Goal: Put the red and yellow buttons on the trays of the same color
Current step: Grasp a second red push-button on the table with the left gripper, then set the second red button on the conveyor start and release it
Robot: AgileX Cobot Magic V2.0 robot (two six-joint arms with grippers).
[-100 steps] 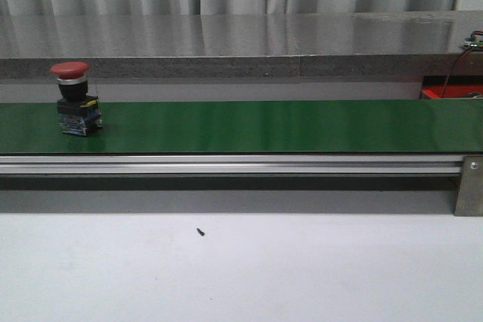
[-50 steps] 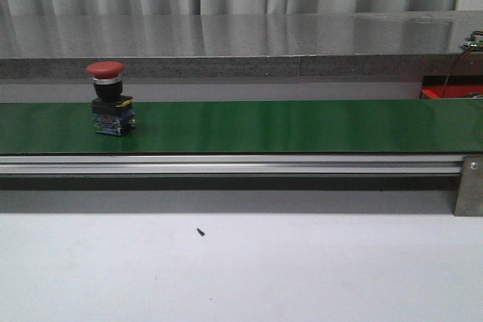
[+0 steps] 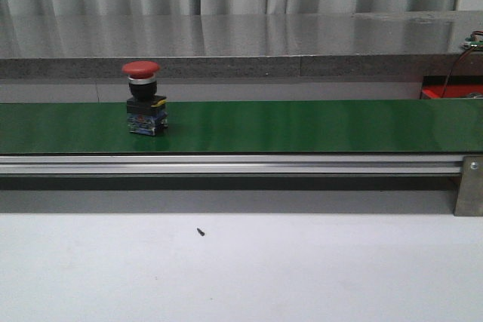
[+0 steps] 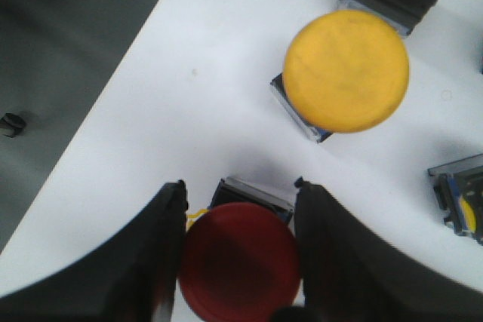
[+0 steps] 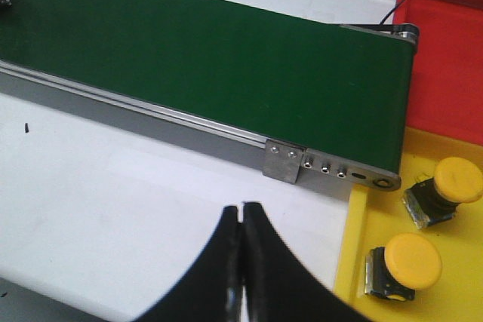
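A red button [image 3: 143, 98] with a black body and blue base stands upright on the green conveyor belt [image 3: 302, 126], toward the belt's left end in the front view. The belt runs across the white counter [image 3: 241, 269], with a small dark speck [image 3: 200, 231] lying on the counter in front of it.

The left end effector [image 4: 240, 209] has its dark fingers [image 4: 162, 246] spread on either side of another red button [image 4: 240, 260], which sits between them on a white surface near its edge; whether the fingers press on it I cannot tell. Just beyond it stands a yellow button [image 4: 346, 71], and parts of further buttons show at the frame's edges.

The right end effector [image 5: 241, 220] is closed, its two fingertips touching with nothing between them, above the counter in front of the belt's end. Beside that end lies a yellow tray [image 5: 355, 262] holding two yellow buttons [image 5: 411, 262], and a red tray [image 5: 445, 58] lies past it.

No brand, label or writing can be read on anything.
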